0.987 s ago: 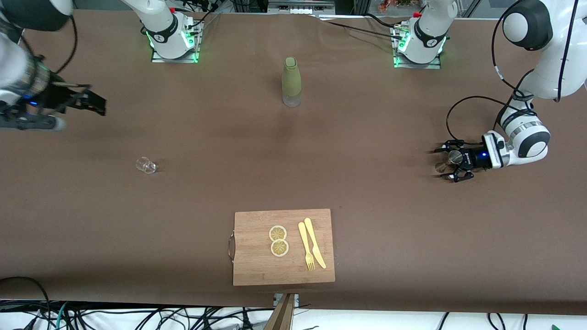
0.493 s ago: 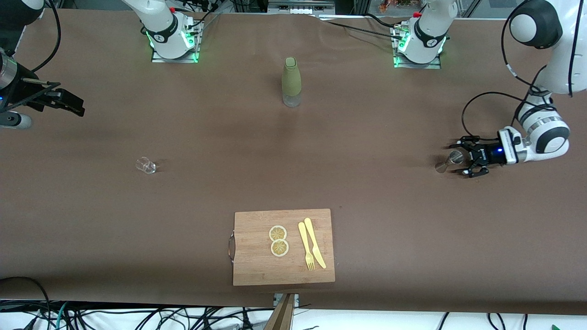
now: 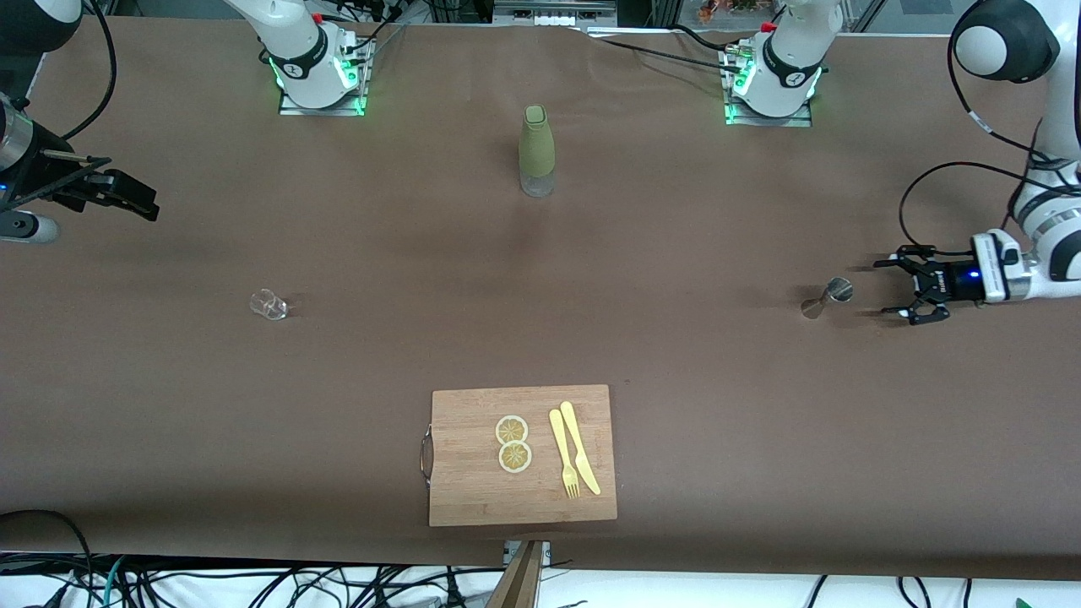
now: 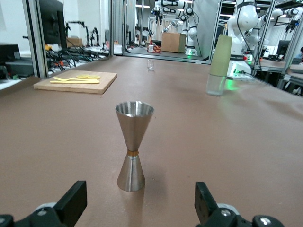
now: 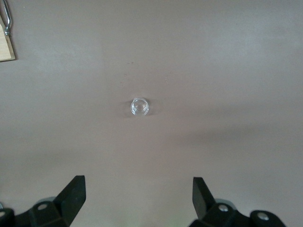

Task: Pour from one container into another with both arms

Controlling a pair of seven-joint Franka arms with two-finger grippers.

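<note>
**Both tools released, nothing grasped**

- Steel double-cone jigger [image 3: 826, 297] is stood upright on the brown counter [image 3: 676, 253] toward the left arm's end. Upper cup looks empty in the left wrist view [image 4: 134, 142]; a copper-coloured band is seen at the waist.
- Left tool [image 3: 905, 288] is held low, just beside the jigger, apart from it, fingers spread wide. Both fingertips [image 4: 73, 201] are seen either side of the jigger in the left wrist view, no contact.
- Small clear glass [image 3: 268, 305] is set on the counter toward the right arm's end; contents cannot be told. It is seen from above in the right wrist view [image 5: 139, 106].
- Right tool [image 3: 127, 192] is held up in the air over the right arm's end of the counter, fingers spread, empty.
- Tall bottle with olive-green sleeve and clear base [image 3: 536, 152] is stood upright mid-counter, between the two arm bases; fill level cannot be told.
- Wooden cutting board with metal handle [image 3: 473, 490] lies nearest the front camera. On it: two lemon slices [image 3: 513, 443], a yellow plastic fork [image 3: 562, 453] and a yellow plastic knife [image 3: 580, 447], side by side.
- No readable labels or writing on any container.
</note>
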